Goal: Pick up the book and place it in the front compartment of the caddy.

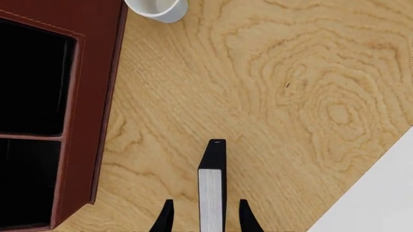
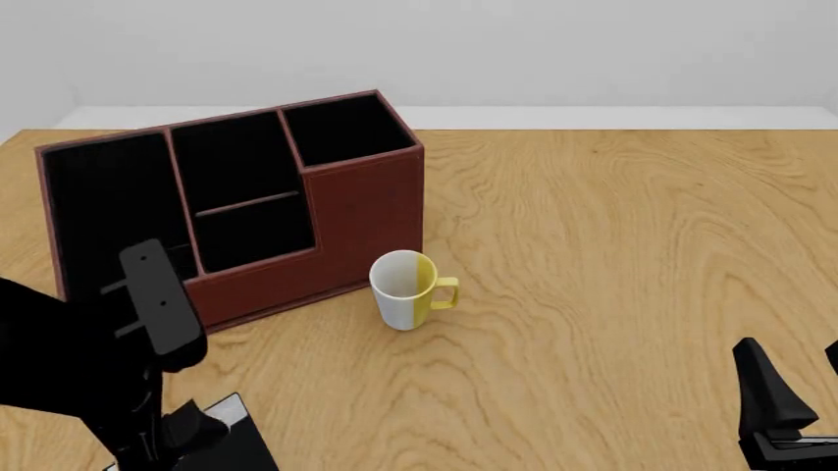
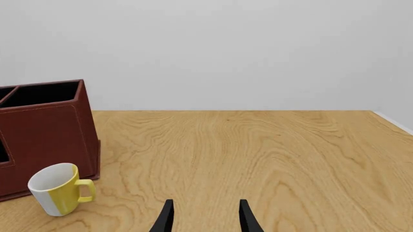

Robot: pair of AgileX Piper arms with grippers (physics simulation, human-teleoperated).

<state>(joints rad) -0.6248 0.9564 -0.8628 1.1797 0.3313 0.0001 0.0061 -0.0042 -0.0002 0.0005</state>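
The black book (image 1: 212, 193) stands on edge on the table, its white page edges facing up. My left gripper (image 1: 206, 217) is open and straddles it, with a gap between each finger and the cover. In the front view the book (image 2: 246, 444) sits at the near left, partly behind the left arm. The reddish-brown caddy (image 2: 367, 211) stands further back on the left. Its front compartment (image 2: 235, 162) is the low-walled middle slot in front of the thin cross divider. My right gripper (image 2: 799, 392) is open with nothing in it, low at the near right.
A white and yellow mug (image 2: 403, 289) stands just in front of the caddy's right end, also seen as the mug (image 3: 58, 188). The caddy's wall (image 1: 90, 96) lies close beside the left gripper. The table's edge (image 1: 361, 193) runs near the book.
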